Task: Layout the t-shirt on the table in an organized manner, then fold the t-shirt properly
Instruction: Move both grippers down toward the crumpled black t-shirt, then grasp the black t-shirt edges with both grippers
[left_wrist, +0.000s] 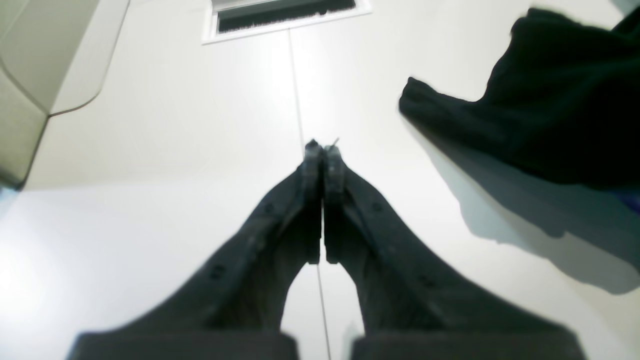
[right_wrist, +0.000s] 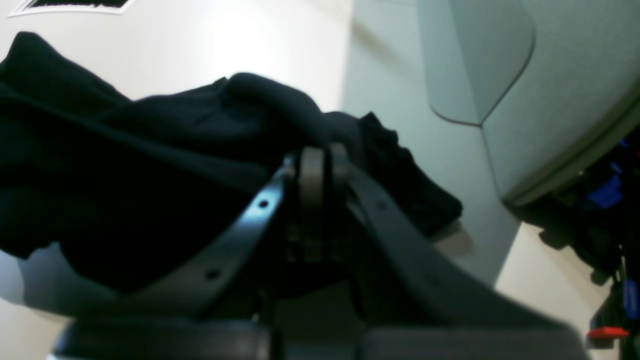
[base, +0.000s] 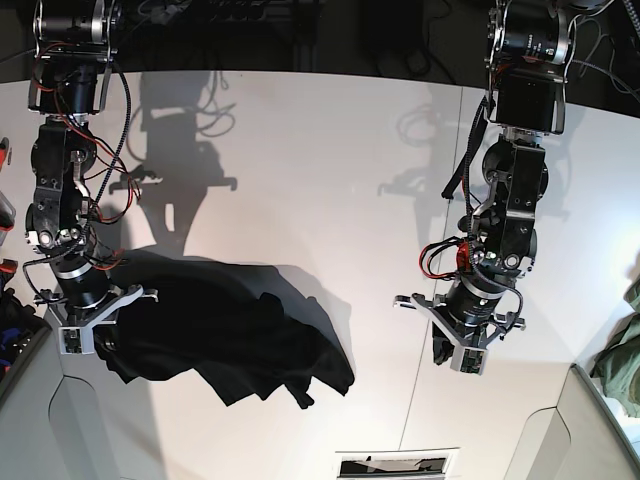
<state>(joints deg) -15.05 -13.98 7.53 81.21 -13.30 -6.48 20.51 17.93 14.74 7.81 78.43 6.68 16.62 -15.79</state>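
Observation:
The black t-shirt (base: 230, 330) lies bunched in a heap on the left half of the white table (base: 300, 180). My right gripper (base: 100, 342) is at the heap's left edge. In the right wrist view this gripper (right_wrist: 322, 160) is shut, its tips pinching a fold of the t-shirt (right_wrist: 125, 150), which hangs a little above its shadow. My left gripper (base: 455, 355) hovers over bare table to the right of the cloth. In the left wrist view it (left_wrist: 322, 150) is shut with nothing in it, and the t-shirt (left_wrist: 550, 100) shows at the upper right. No print or tag is visible.
A dark slot in a white frame (base: 395, 465) sits at the table's near edge, on the thin seam line (left_wrist: 296, 90). Grey panels (base: 590, 430) flank the near corners. An olive-green garment (base: 625, 370) hangs at the right edge. Cables and blue parts (right_wrist: 607, 195) crowd the left side.

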